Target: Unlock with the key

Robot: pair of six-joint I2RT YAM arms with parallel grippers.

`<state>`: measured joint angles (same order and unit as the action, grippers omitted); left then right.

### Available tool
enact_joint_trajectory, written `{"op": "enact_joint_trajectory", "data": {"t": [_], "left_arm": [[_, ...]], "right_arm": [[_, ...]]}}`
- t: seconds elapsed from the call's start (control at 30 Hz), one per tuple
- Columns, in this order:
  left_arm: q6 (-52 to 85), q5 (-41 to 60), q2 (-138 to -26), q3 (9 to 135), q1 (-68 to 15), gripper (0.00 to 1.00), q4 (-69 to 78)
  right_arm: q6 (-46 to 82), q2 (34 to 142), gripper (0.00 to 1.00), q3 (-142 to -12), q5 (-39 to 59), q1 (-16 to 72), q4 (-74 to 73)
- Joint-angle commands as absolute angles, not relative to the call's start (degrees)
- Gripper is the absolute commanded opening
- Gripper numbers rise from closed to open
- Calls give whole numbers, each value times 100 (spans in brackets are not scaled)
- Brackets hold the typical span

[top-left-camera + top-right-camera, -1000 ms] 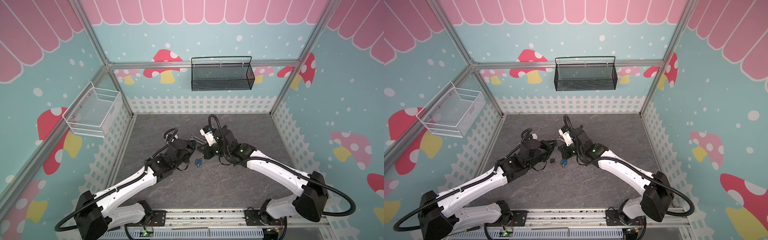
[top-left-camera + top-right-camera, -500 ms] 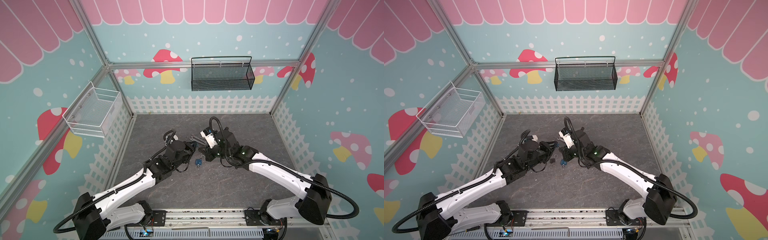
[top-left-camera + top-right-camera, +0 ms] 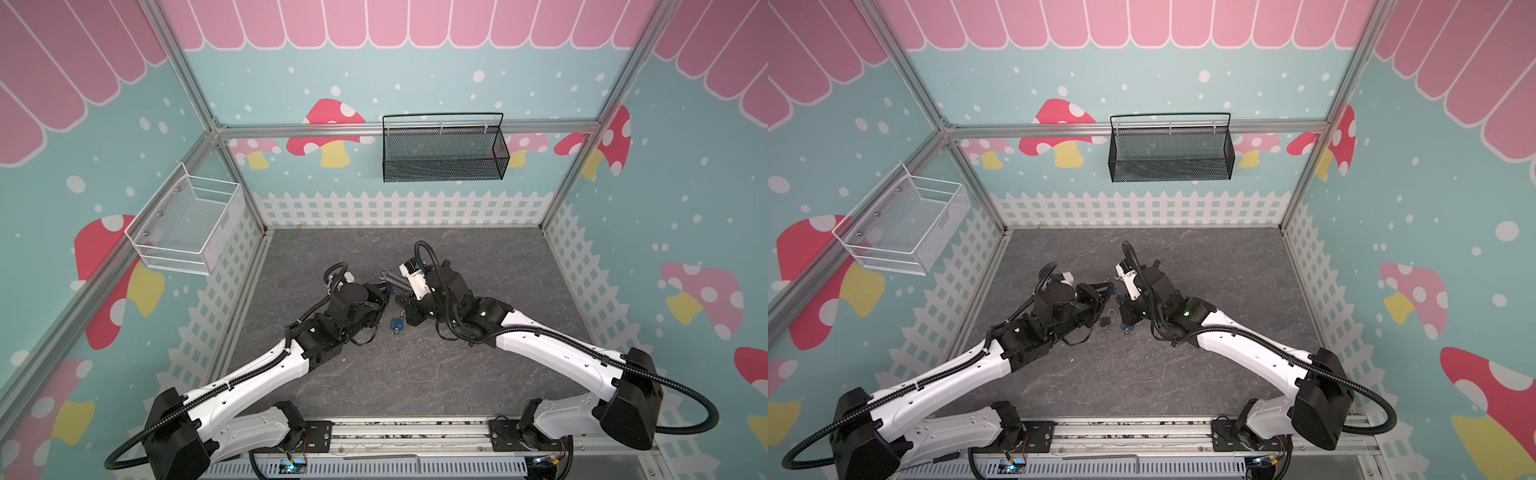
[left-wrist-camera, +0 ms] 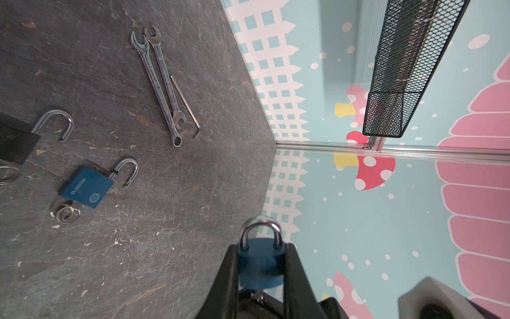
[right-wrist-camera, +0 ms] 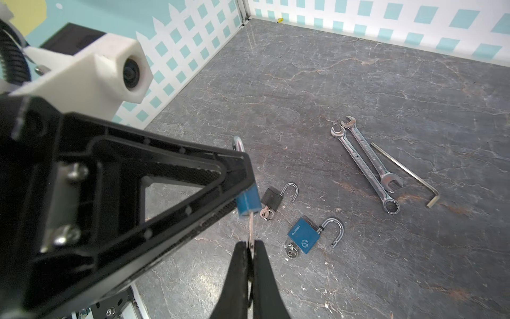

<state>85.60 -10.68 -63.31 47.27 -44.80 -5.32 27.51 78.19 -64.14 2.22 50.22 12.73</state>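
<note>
Both arms barely moved in the last second; we see no change of grip.
Left fingers (image 4: 229, 276) clamp the blue padlock (image 4: 260, 265) above the surface (image 4: 138, 248); right fingers (image 5: 240, 262) pinch the key (image 5: 251, 226), seated in its keyhole (shackle (image 4: 260, 223) still closed). We judge the turn is still to do.

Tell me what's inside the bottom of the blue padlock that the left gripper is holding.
A key sticks into the held padlock at its bottom, its other end pinched in the right gripper. The key's tip is hidden inside the lock body, so its depth cannot be seen.
</note>
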Motion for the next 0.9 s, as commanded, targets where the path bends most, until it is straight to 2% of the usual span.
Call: {"op": "enact_joint_trajectory", "data": {"t": [0.0,0.3,0.47,0.57,0.67,0.8,0.87], "left_arm": [[8649,-482,-6174,4588,-4676,0,-809],[8719,-577,-6325,4714,-4685,0,-1012],[8518,-625,-6485,5002,-4752,0,-1265],[8539,-696,-6508,5018,-4849,0,-1191],[8510,-604,-6560,5075,-4874,0,-1095],[8403,-447,-6666,5080,-4878,0,-1029],[8402,-461,-6672,5025,-4869,0,-1074]], "right_arm": [[3043,7667,0,-6540,243,4818,500],[2876,7597,0,-6478,80,4947,68],[2455,7876,0,-6773,-656,5124,456],[2342,7939,0,-6785,-767,5124,423],[2190,8055,0,-6845,-569,5119,377],[2007,7944,0,-6821,600,5037,8],[2066,7886,0,-6864,877,5027,-11]]}}
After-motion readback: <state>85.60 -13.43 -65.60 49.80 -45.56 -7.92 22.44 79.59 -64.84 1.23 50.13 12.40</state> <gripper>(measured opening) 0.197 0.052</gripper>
